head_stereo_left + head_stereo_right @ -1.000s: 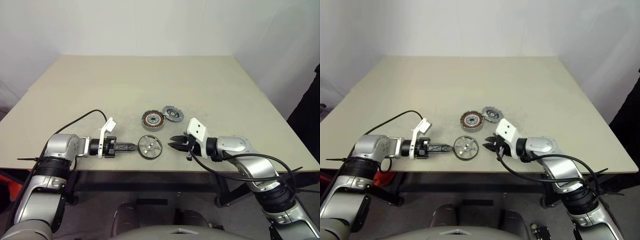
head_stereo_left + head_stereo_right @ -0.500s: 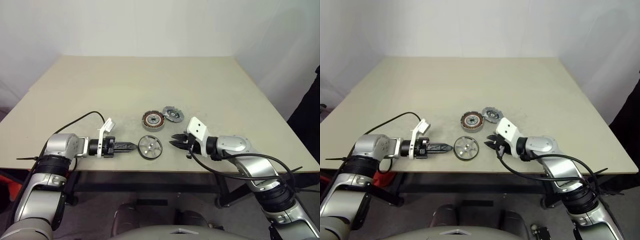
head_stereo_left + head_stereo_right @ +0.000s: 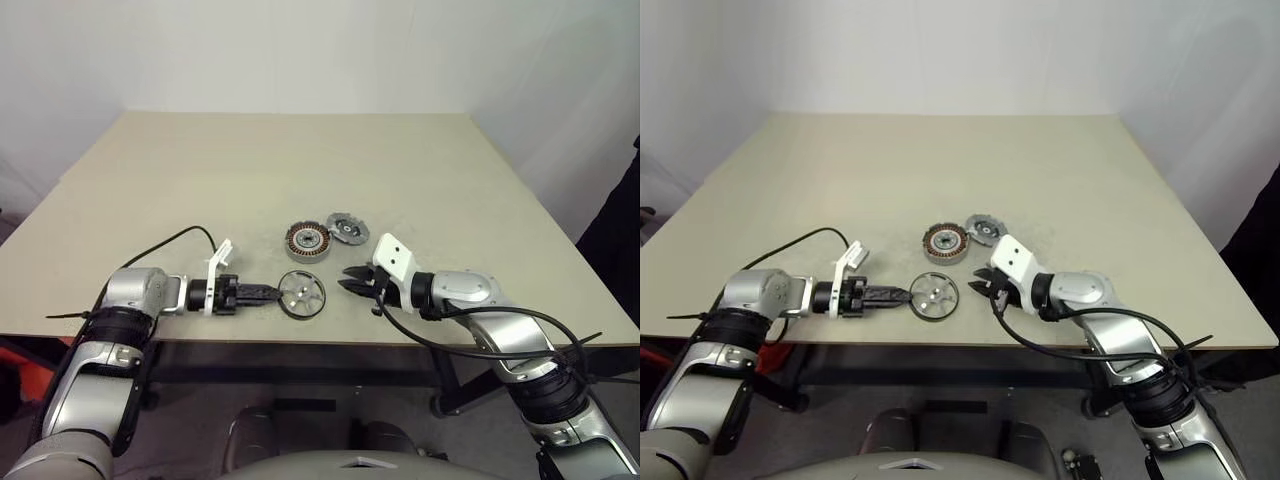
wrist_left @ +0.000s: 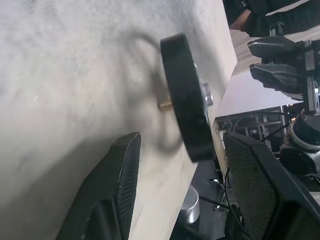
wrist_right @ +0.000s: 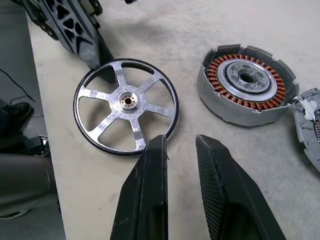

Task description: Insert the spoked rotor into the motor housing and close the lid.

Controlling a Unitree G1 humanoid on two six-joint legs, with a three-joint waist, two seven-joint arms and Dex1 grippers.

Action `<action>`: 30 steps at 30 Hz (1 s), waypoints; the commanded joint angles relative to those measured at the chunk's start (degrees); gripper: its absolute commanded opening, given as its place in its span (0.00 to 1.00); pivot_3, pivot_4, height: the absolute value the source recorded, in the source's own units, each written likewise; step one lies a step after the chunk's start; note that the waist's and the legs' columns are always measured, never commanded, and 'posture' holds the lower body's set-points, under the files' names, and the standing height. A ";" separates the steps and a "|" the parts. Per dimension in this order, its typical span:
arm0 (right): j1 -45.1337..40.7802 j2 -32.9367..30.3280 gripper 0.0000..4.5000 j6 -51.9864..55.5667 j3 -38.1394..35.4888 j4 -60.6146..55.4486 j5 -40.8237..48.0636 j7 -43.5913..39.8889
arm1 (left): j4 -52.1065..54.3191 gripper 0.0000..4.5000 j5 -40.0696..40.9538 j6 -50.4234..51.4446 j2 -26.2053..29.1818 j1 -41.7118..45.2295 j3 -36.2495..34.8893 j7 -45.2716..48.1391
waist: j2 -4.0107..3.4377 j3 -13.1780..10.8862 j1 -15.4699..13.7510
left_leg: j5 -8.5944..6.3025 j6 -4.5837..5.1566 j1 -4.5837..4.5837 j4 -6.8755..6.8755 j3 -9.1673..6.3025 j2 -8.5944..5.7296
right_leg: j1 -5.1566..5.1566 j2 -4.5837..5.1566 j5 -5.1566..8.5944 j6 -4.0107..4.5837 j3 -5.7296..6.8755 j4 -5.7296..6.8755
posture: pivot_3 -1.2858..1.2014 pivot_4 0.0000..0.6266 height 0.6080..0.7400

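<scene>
- Reaching with my left end effector (image 3: 272, 292), fingers parted on either side of the spoked rotor (image 3: 300, 294)'s rim, not clamped.
- The rotor lies flat near the surface (image 3: 200, 180)'s front edge.
- My right end effector (image 3: 347, 281) hovers beside it, fingers slightly apart, empty.
- Motor housing (image 3: 307, 240) and lid (image 3: 347, 227) sit just behind, side by side.
</scene>
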State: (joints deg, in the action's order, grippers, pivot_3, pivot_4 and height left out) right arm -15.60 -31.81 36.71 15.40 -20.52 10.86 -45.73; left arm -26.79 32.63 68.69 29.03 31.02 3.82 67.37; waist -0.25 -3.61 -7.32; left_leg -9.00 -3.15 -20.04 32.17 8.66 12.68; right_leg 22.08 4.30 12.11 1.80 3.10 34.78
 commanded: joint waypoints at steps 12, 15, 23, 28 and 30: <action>-1.79 0.11 0.21 -1.13 -0.57 -0.21 -0.58 0.46 | -0.03 0.62 0.06 -1.48 -3.60 0.40 -1.33 -3.97 | -0.05 0.03 -0.03 | 0.00 0.00 0.03 0.00 0.00 -0.01 | -0.04 0.01 0.00 -0.01 0.00 -0.01 | 0.52 0.00 1.00; -2.13 0.27 0.21 -1.27 -0.56 0.16 -0.64 0.68 | -0.89 0.62 -0.32 -2.47 -4.37 0.65 -1.78 -4.96 | -0.08 0.05 -0.09 | 0.00 0.00 0.08 0.02 0.00 -0.04 | -0.12 0.04 0.02 -0.03 0.00 -0.05 | 0.52 0.00 1.00; -2.48 0.32 0.21 -1.46 -0.62 0.55 -0.59 0.92 | -2.28 0.34 -1.22 -3.69 -5.12 0.85 -1.55 -6.24 | -0.08 0.05 -0.13 | 0.00 0.00 0.11 0.03 -0.02 -0.13 | -0.17 0.09 0.03 -0.05 0.00 -0.14 | 0.52 0.00 1.00; -2.61 0.40 0.21 -1.61 -0.46 0.80 -0.61 0.94 | -2.13 0.34 -0.93 -3.82 -5.20 1.04 -1.81 -6.18 | -0.08 0.05 -0.15 | 0.00 0.00 0.08 0.02 -0.04 -0.13 | -0.17 0.10 0.03 -0.06 0.00 -0.15 | 0.52 0.00 1.00; -2.61 0.46 0.21 -1.68 -0.34 0.91 -0.67 0.96 | -2.17 0.34 -0.35 -3.54 -5.33 1.20 -2.44 -6.02 | -0.08 0.05 -0.16 | 0.00 0.00 0.07 0.02 -0.04 -0.13 | -0.17 0.09 0.03 -0.06 0.00 -0.15 | 0.52 0.00 1.00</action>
State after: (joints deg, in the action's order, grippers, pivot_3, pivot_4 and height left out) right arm -16.77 -31.47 36.24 15.45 -18.87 10.19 -44.85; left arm -28.78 32.42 65.34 24.23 31.40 1.57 62.02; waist -0.34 -3.56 -7.48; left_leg -9.00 -3.14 -19.97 32.19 8.62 12.56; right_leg 21.91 4.40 12.15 1.73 3.10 34.63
